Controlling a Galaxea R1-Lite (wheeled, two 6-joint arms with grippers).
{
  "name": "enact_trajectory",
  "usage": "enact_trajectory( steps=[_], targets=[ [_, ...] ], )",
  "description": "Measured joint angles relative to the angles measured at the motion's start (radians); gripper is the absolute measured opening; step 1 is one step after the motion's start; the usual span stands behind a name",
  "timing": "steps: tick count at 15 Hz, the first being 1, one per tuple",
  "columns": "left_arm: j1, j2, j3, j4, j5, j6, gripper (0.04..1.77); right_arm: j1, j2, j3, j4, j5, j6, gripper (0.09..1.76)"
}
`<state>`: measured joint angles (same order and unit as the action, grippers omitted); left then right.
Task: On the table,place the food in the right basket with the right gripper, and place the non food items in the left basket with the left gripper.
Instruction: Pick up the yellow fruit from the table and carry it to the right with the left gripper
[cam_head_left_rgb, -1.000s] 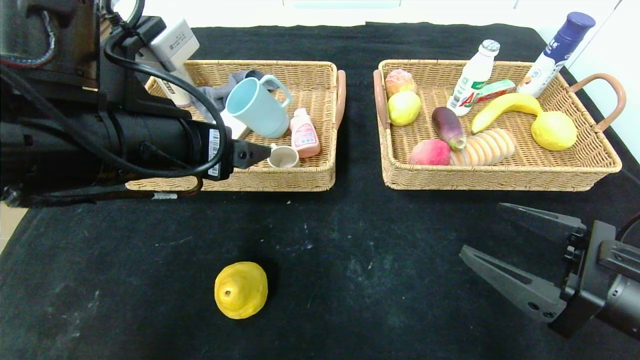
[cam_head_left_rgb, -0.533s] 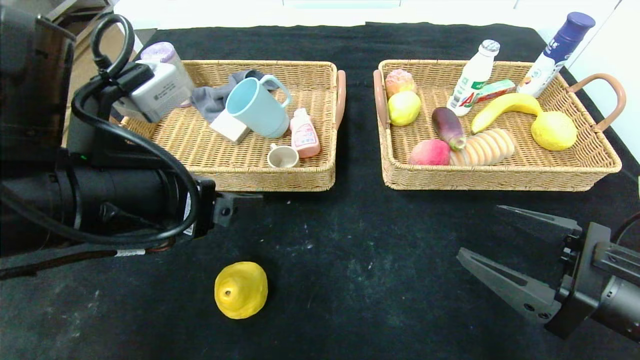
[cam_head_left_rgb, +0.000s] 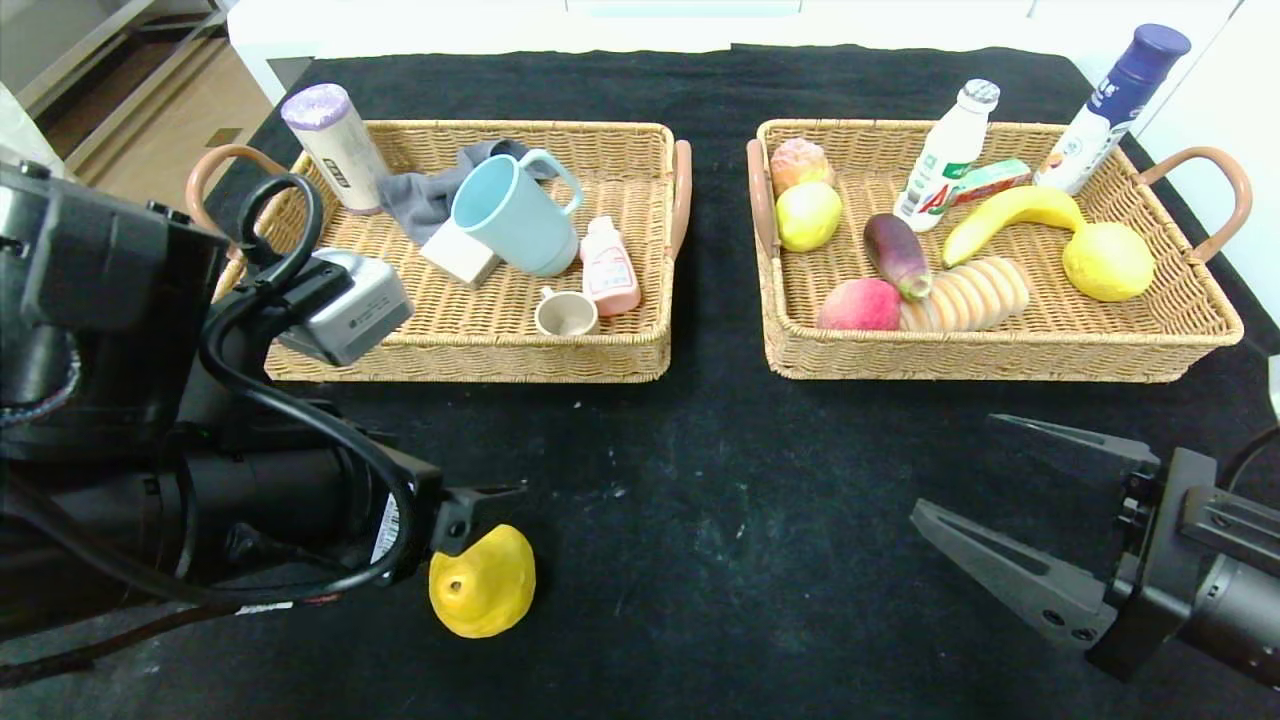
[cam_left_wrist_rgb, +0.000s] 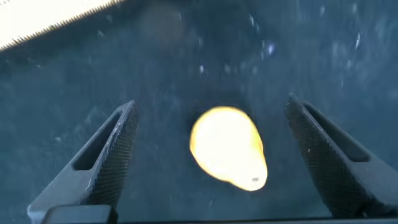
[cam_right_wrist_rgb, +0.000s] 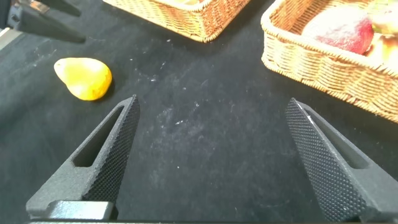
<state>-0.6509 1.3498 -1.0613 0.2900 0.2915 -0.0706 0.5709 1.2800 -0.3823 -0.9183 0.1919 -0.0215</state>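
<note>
A yellow pear (cam_head_left_rgb: 485, 585) lies alone on the black table (cam_head_left_rgb: 700, 520), near the front left. My left gripper (cam_head_left_rgb: 480, 510) hangs open just above and behind it. In the left wrist view the pear (cam_left_wrist_rgb: 229, 148) sits between the spread fingers of that gripper (cam_left_wrist_rgb: 211, 102), touching neither. My right gripper (cam_head_left_rgb: 955, 467) is open and empty over the table at the front right, in front of the right basket (cam_head_left_rgb: 980, 362). The right wrist view shows its open gripper (cam_right_wrist_rgb: 212, 101) over bare cloth, with the pear (cam_right_wrist_rgb: 84, 78) farther off. The left basket (cam_head_left_rgb: 480, 360) stands at the back left.
The left basket holds a blue mug (cam_head_left_rgb: 515, 215), a grey cloth (cam_head_left_rgb: 420, 200), a pink bottle (cam_head_left_rgb: 610, 268), a small cup (cam_head_left_rgb: 567, 315) and a purple-capped can (cam_head_left_rgb: 330, 145). The right basket holds a peach (cam_head_left_rgb: 860, 305), eggplant (cam_head_left_rgb: 895, 255), banana (cam_head_left_rgb: 1010, 215), lemon (cam_head_left_rgb: 1108, 262), bread and bottles.
My left arm has drawn back from over the left basket toward the front and now hangs over the pear. The right gripper has barely shifted.
</note>
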Motion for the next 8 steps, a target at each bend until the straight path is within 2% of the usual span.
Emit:
enact_trajectory(
  steps=[8],
  targets=[
    [-0.026, 0.023, 0.081, -0.003, -0.007, -0.008, 1.71, 0.000, -0.001, -0.001, -0.001, 0.000, 0.000, 1.71]
  ],
)
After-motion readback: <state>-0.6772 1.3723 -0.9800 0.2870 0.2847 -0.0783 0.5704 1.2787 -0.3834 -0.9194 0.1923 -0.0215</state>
